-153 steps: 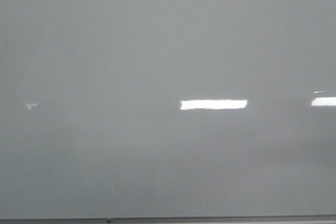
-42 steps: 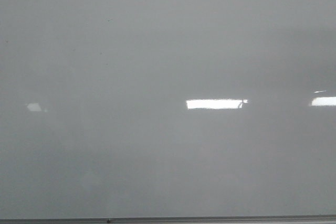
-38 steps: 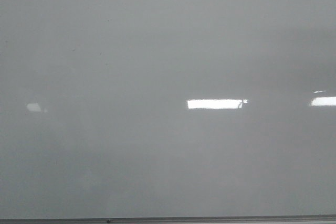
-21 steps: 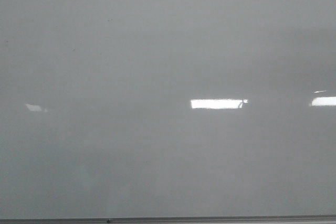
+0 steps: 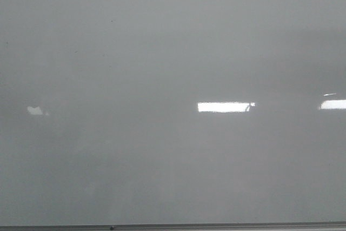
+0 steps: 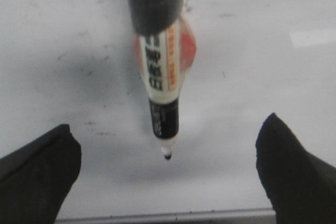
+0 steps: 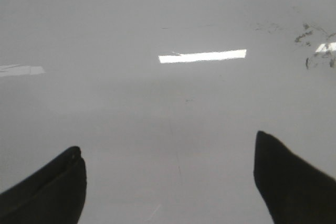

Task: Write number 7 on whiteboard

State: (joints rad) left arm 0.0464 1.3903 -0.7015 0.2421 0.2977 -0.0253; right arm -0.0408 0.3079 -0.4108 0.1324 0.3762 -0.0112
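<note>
The whiteboard (image 5: 162, 52) fills the front view, pale grey and glossy. No number 7 shows on it in any view. Neither gripper appears in the front view. In the left wrist view my left gripper (image 6: 167, 122) is open, its black fingers (image 6: 39, 171) wide apart before the whiteboard (image 6: 63, 24). A white, orange and black marker (image 6: 160, 72) in a black holder reaches between them, ungripped. Its tip (image 6: 167, 155) is close to the board; contact cannot be told. My right gripper (image 7: 168, 141) is open and empty before the whiteboard (image 7: 157, 103).
The board's thin grey metal bottom edge (image 5: 173, 227) runs along the bottom and also shows in the left wrist view (image 6: 168, 215). Bright light reflections (image 5: 224, 107) lie on the board. Faint old marker smudges (image 7: 315, 51) show in the right wrist view.
The bright reflection in the front view has drifted slightly to the right. No line has appeared on the board.
</note>
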